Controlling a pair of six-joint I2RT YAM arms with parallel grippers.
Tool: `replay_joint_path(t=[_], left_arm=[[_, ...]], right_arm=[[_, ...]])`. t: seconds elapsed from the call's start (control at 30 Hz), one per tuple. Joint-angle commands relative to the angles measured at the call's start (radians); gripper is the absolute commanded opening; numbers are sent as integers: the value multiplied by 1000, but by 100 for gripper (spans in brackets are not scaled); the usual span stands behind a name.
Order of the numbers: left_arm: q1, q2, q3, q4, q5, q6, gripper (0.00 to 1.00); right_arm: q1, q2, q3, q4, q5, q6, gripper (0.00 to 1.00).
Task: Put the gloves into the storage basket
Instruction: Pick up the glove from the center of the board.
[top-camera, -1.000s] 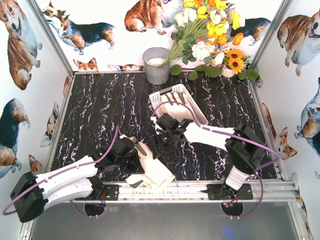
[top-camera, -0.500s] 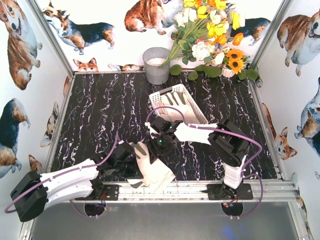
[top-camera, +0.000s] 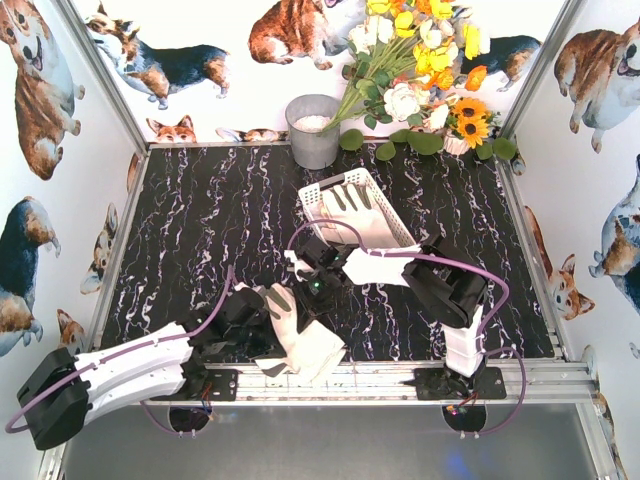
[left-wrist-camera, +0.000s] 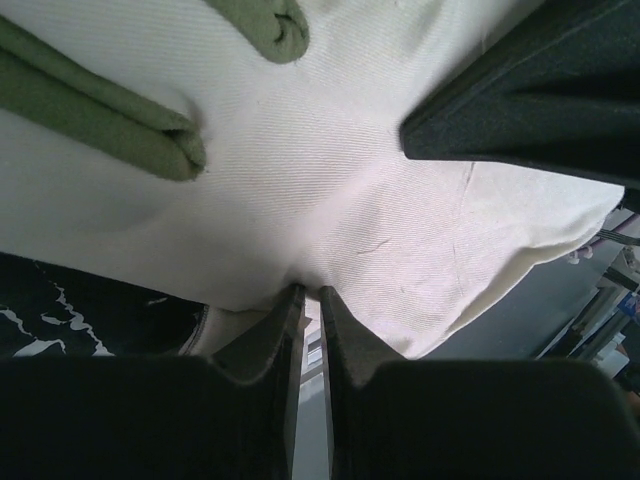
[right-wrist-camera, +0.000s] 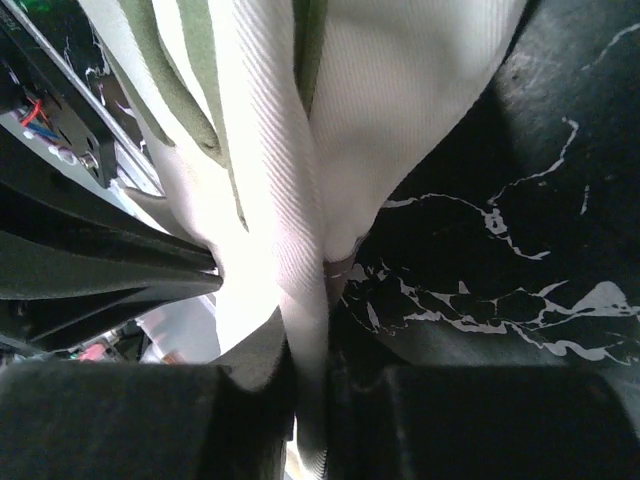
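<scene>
- From above: left gripper closed on the left side of a white glove with olive-grey patches, lying at the near edge of the black marbled table, beside the front rail. Right gripper shut on the right side of the same glove. White lattice storage basket farther back near the table's middle, apart from both grippers, with another glove lying inside. Grey bucket and flowers against the back wall.
- From the left wrist: left gripper with jaws almost touching, pinching the edge of the glove. Cream cloth across most of the view, olive-grey strips at upper left, a dark gripper part at upper right.
- From the right wrist: right gripper drawn tight on a raised fold of the glove, cloth gathered between the jaws. Marbled table visible to the right.
</scene>
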Motion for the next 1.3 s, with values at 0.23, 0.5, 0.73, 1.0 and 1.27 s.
replay_joint_path(t=[0.23,0.5,0.73,1.0,1.27], left_arm=[[-7,-136,54,-195,-197,36,28],[5,-203,184,-347,-311,89,54],[140,-90,341,-383,-302,301,71],[455,-10,432,-337,-167,543,84],[519,85,417,-167,-70,560,88]], right_arm=[[8,-28,39,46,38,18,0],[6,-73,59,-6,135,41,0],[-15,-122,90,-115,221,19,0],[-55,-168,118,-194,258,-8,0],[-93,-172,224,-293,311,-55,0]])
